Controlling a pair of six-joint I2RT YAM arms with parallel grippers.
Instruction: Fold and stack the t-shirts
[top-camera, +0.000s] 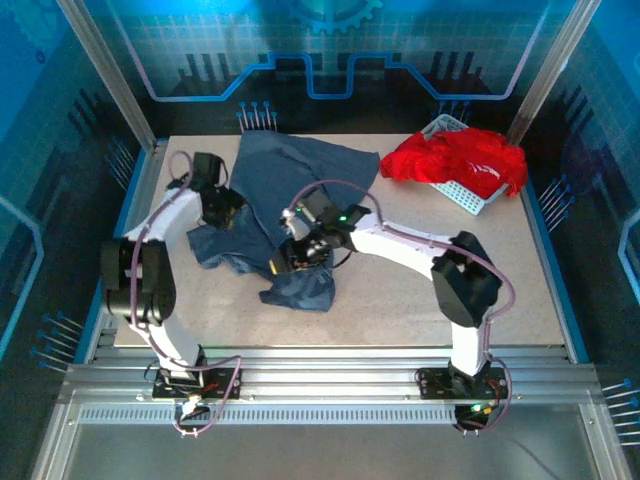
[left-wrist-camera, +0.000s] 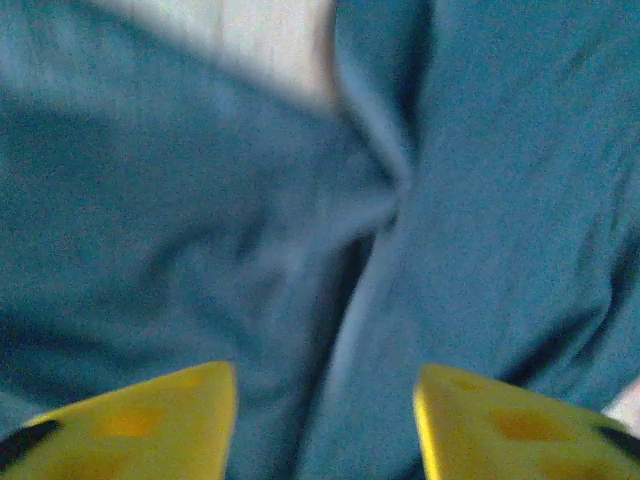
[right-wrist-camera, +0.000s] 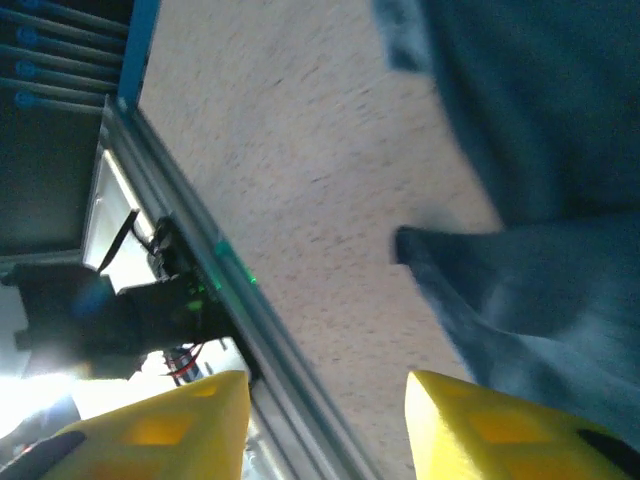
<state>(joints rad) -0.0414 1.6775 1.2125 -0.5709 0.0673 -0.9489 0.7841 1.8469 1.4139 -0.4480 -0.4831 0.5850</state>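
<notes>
A dark slate-blue t-shirt (top-camera: 290, 170) lies crumpled and partly spread over the middle and left of the table. My left gripper (top-camera: 228, 212) hovers over its left part. In the left wrist view the left gripper (left-wrist-camera: 325, 375) is open, with folds of the blue cloth (left-wrist-camera: 500, 200) right below it and nothing pinched. My right gripper (top-camera: 285, 258) is low over the shirt's near part. In the right wrist view the right gripper (right-wrist-camera: 325, 385) is open over bare table, with the shirt's edge (right-wrist-camera: 540, 130) beside its right finger. A bright red t-shirt heap (top-camera: 465, 160) lies at the back right.
The red heap rests in a white perforated basket (top-camera: 462, 198) at the table's back right corner. Bare tabletop (top-camera: 400, 290) stretches along the near right. A metal rail (right-wrist-camera: 215, 260) borders the table's near edge, and blue walls close in the sides and back.
</notes>
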